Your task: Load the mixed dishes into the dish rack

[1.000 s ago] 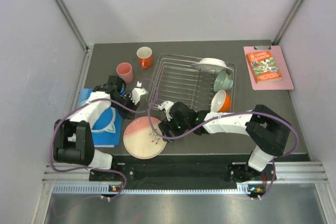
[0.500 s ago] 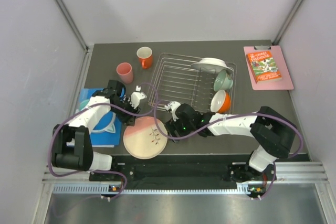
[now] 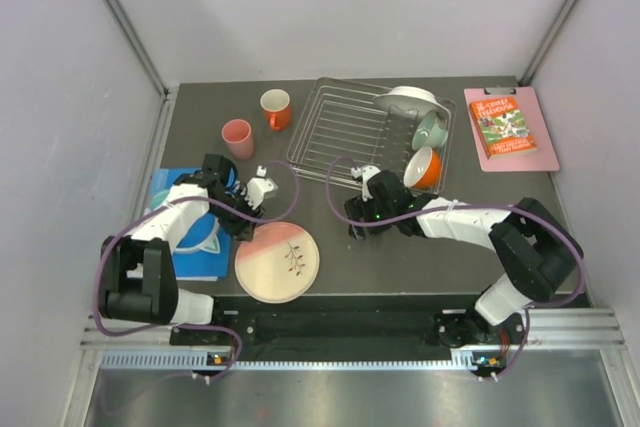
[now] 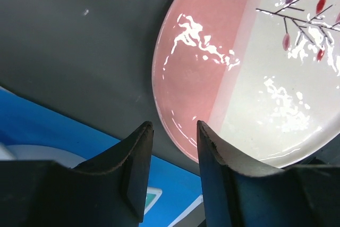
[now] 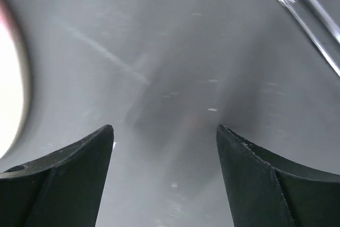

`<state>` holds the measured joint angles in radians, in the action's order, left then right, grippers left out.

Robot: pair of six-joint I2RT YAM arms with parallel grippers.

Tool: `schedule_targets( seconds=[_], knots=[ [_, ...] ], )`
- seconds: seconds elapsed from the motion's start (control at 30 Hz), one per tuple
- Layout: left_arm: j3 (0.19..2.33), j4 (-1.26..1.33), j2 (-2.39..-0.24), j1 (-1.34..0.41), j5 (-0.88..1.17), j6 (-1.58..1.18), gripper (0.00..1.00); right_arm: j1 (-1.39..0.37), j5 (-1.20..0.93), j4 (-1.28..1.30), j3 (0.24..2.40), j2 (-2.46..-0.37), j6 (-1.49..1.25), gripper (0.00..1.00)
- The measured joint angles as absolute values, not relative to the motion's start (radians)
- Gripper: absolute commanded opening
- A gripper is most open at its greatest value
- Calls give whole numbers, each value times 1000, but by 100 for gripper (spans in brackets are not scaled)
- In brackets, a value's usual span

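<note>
Since a second ago the dish rack (image 3: 345, 132) has slid toward the far side of the table (image 3: 200, 107) and turned slightly, and the right arm has drawn back from the plate toward the rack's near edge. The pink-and-cream plate (image 3: 278, 263), with its twig motif, lies flat near the table's front edge, well apart from the rack. The left end effector (image 3: 255, 190) hovers just beside the plate's far-left rim; in the wrist view its fingers (image 4: 139, 168) stand narrowly apart with nothing between them, the glossy rim just ahead of their tips. The right end effector (image 5: 164, 131) hangs over bare table between plate and rack, spread wide and holding nothing. Already in the rack are a pale plate (image 3: 410, 99), a mint-green bowl (image 3: 430, 130) and an orange bowl (image 3: 423, 167). A pink cup (image 3: 237, 135) and an orange cup (image 3: 275, 107) wait on the table left of the rack. The step in hand appears to be picking up the twig plate. To do it well, the left fingers should probably straddle the rim, one tip slipping under the raised edge, and close firmly before lifting, since the glaze looks slippery; the plate should then be tipped on edge to fit between the bars. An orange book (image 3: 502, 125) on a pink board carries a title too small to read; no brand is legible.
</note>
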<state>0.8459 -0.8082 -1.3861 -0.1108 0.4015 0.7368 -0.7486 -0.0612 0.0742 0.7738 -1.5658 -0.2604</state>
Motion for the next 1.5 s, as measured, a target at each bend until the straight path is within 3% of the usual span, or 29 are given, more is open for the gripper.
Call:
schedule_targets(
  seconds=[0.33,0.6,0.83,1.07,1.5],
  knots=[
    [846,-808,-1432,-74,401,774,44,-694,36,120,733,-1463,-264,77],
    [858,-818,-1519,-74,410,819,46,-770,-75,96,735,-1463,-273,73],
    [960,-842,-1649,-77,445,833,37,-882,-201,40,820,-1589,-281,65],
    [979,-845,-1670,-113,459,813,14,-909,-294,-20,916,-1747,-309,59],
    [1010,-830,-1705,-139,482,722,6,-921,-392,-62,998,-1847,-331,50]
  ],
)
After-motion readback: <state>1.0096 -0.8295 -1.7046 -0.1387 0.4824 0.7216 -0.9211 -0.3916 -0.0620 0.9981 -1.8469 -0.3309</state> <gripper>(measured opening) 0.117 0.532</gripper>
